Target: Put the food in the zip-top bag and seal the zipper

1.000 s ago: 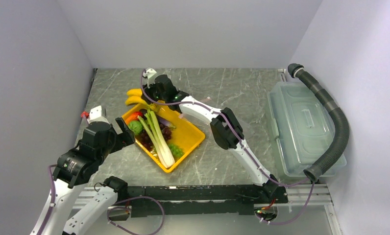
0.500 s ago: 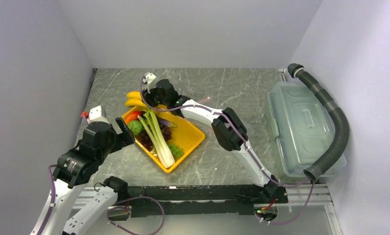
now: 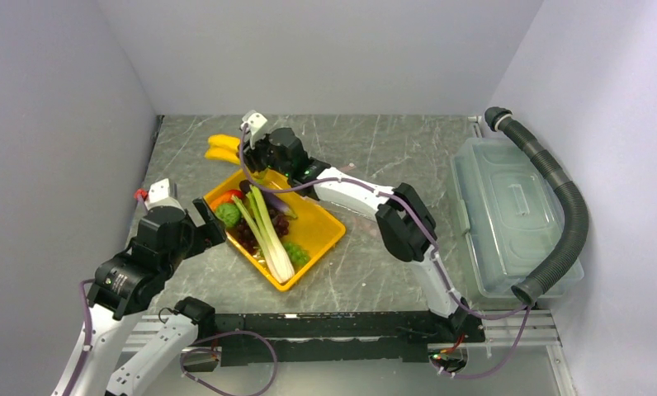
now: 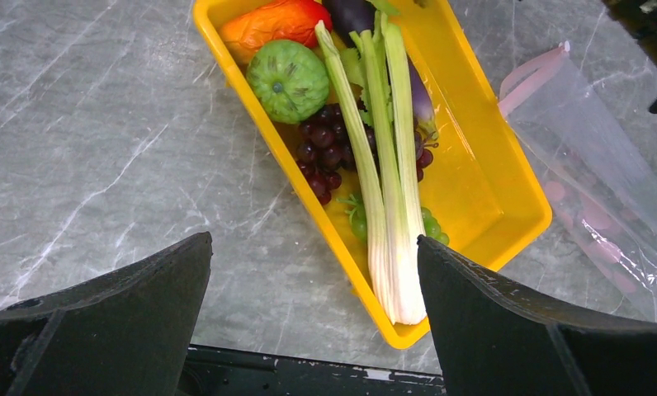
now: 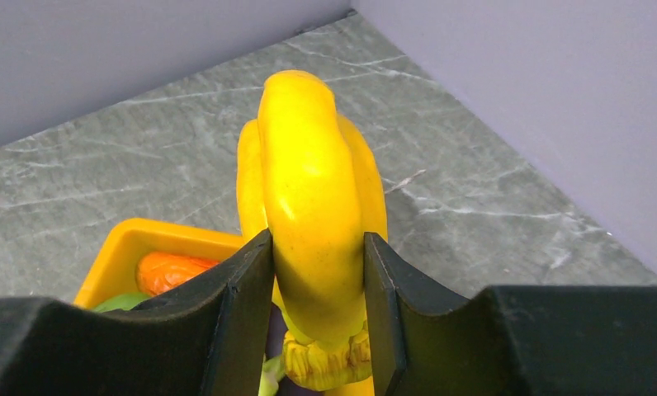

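celery stalk (image 4: pixel 375 206), grapes (image 4: pixel 319 157) lie in yellow tray (image 4: pixel 490 165); right hand (image 5: pixel 317 247) clamps bananas (image 5: pixel 313 181).

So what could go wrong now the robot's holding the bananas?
1. The right gripper pinches the bananas low down, with most of the smooth bunch sticking out past it, so they might tip or slip on the way.
2. The zip-top bag lies flat beside the tray, and the left gripper is open, holding nothing, so the bananas may just push the floppy bag away.
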Controlling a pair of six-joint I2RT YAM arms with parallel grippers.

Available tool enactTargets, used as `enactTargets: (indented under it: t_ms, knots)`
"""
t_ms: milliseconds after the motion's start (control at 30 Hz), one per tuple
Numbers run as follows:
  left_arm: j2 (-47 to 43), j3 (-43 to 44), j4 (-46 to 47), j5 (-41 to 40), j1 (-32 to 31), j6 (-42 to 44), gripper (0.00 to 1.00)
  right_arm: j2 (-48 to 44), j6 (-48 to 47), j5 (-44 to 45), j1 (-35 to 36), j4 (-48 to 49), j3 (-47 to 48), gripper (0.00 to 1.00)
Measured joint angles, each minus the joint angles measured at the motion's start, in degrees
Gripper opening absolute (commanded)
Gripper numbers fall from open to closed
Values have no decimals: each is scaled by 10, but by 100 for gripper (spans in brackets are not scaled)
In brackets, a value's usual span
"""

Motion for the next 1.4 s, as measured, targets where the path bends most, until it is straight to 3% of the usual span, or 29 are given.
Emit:
enactTargets:
  t_ms: [400, 667, 1067, 1400]
  knots:
    - [-1, 0, 5, -2, 0, 9, 100, -143, 7, 56, 0, 39, -156, 0]
    - [10, 0, 34, 1, 0, 36, 100, -227, 82, 84, 0, 33, -243, 0]
    - [10, 0, 94, 21, 0, 89, 100, -370, 342, 102, 0, -6, -373, 0]
    - [-4, -15, 114, 46, 0, 90, 100, -419, 545, 126, 6, 3, -537, 0]
